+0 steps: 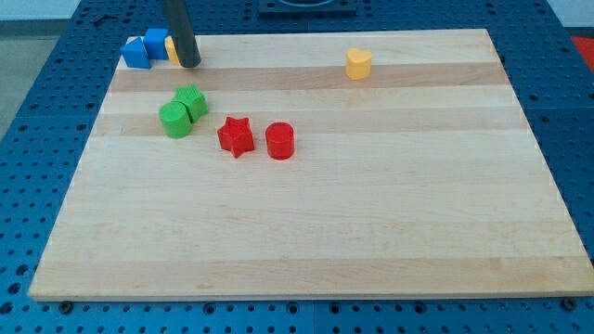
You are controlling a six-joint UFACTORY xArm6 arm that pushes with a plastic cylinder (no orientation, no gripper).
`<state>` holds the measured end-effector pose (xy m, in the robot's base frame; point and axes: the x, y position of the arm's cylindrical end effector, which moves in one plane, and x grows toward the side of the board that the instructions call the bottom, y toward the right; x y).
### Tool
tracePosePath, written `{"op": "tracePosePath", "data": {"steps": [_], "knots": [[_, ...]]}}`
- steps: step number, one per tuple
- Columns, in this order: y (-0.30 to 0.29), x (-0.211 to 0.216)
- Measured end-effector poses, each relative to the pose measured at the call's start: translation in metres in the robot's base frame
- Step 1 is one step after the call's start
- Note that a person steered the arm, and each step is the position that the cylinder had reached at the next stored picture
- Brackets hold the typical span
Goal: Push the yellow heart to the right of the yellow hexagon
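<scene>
The yellow heart sits near the view's top, right of centre, on the wooden board. A second yellow block, mostly hidden behind the rod so its shape cannot be made out, sits at the view's top left against the blue blocks. My tip rests on the board just right of that yellow block, touching or nearly touching it, and far to the left of the yellow heart.
Two blue blocks sit at the top left corner. A green cylinder and another green block touch below the tip. A red star and a red cylinder stand near the middle left.
</scene>
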<state>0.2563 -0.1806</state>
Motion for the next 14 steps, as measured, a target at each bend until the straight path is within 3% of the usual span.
{"op": "tracePosePath", "data": {"steps": [2, 3, 4, 5, 6, 8, 9, 11, 12, 14], "knots": [[0.101, 0.021], [0.130, 0.062], [0.215, 0.080], [0.315, 0.075], [0.334, 0.059], [0.307, 0.012], [0.263, 0.010], [0.297, 0.030], [0.257, 0.039], [0.159, 0.002]]}}
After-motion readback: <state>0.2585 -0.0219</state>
